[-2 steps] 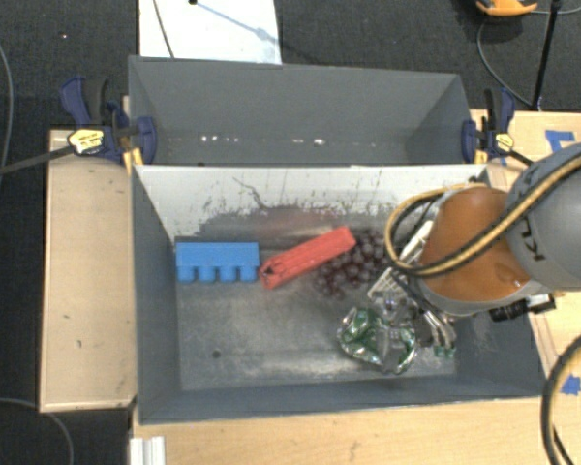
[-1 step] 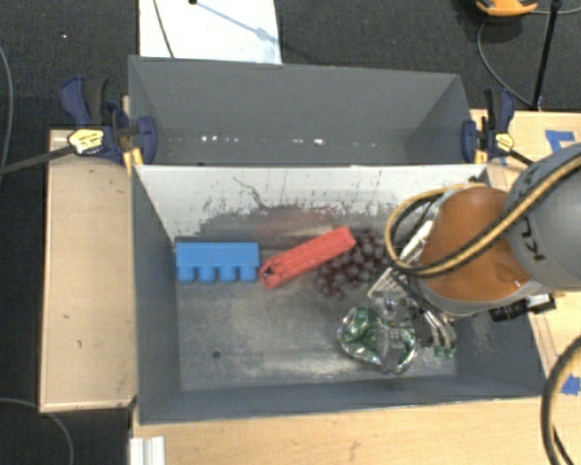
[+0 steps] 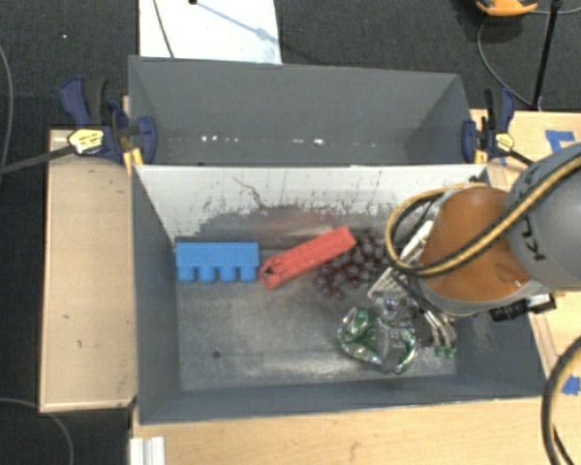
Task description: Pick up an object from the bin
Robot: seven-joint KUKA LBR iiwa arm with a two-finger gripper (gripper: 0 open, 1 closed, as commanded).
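Bin: grey metal; the left and front-middle floor is bare, the widest open room.
Arm: enters over the right rim and crowds the right-hand wall.
Blue block: ridged, left of centre, at the foot of the back wall.
Red bar: tilted, just beside the block's right end.
Grapes: dark bunch, touching the bar's right end, near the arm.
Green crumpled piece: front right floor, near the front wall.
Claw: down at this piece; cannot tell whether open or closed.
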